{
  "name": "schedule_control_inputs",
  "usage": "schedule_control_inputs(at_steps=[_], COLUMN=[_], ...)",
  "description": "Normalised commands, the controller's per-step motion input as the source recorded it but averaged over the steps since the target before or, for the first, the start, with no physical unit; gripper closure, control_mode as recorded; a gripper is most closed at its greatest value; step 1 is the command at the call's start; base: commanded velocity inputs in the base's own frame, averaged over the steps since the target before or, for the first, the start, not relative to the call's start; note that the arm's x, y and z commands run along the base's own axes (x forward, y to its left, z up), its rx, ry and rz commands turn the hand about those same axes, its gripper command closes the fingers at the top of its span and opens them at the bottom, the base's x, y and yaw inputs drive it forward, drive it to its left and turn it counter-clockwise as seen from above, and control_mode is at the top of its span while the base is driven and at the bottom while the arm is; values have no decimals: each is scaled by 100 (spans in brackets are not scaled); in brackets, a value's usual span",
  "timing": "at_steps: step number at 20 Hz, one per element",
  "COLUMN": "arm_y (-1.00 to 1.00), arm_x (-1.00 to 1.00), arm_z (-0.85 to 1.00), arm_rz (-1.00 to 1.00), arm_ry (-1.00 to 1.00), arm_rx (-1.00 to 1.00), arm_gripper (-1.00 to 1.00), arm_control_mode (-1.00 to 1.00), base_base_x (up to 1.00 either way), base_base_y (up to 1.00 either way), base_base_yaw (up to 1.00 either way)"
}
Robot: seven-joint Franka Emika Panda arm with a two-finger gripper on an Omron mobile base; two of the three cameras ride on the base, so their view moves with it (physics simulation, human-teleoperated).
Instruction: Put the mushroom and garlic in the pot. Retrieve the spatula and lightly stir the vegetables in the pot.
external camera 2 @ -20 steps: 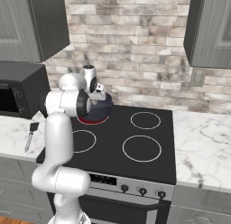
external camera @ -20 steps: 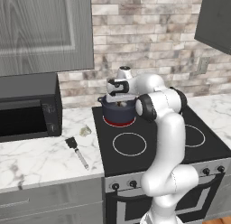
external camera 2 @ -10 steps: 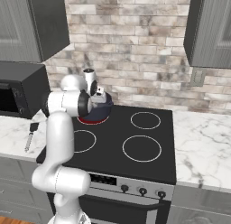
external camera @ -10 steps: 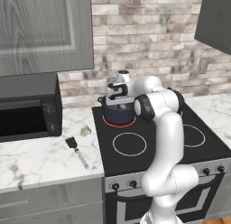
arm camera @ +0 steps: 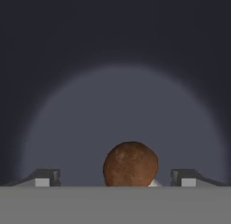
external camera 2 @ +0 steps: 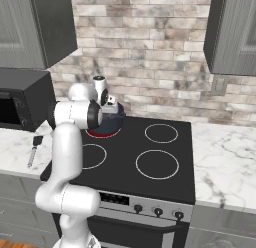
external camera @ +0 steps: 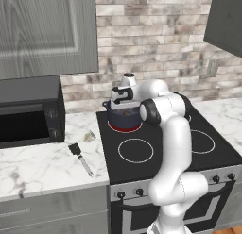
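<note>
I read this as the drop of the first vegetable, so from here I would lift straight up, clear of the rim of the smooth, round, dark navy pot (external camera: 125, 119) sitting centre-frame in the left base view. In the hand view my gripper (arm camera: 115, 177) stands spread wide, its fingertips well apart from the matte, rounded brown mushroom (arm camera: 131, 164) low centre against the pot's floor. The lumpy pale garlic (external camera: 89, 136) waits left of centre on the marble counter.

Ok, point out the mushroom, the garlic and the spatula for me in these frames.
mushroom (arm camera: 131, 163): hand view, on the brown cap, inside the pot.
garlic (external camera: 88, 137): left base view, middle of the pale bulb on the counter.
spatula (external camera: 74, 149): left base view, on its black square head.
</note>
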Motion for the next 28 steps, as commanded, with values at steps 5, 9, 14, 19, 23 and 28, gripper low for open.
schedule_control_inputs(at_steps=[5,9,14,19,23,28], arm_y=[0,6,0,0,-1,-1], arm_x=[0,-10,-35,-52,-55,-66], arm_z=[6,40,41,34,36,21], arm_rz=[-2,0,0,0,0,-4], arm_ry=[0,0,0,0,1,9], arm_rx=[0,0,0,0,0,0], arm_gripper=[-100,-100,-100,-100,-100,-100], arm_control_mode=[-100,-100,-100,-100,-100,-100], base_base_x=[0,0,0,0,0,0], base_base_y=[0,0,0,0,0,0], base_base_yaw=[0,0,0,0,0,0])
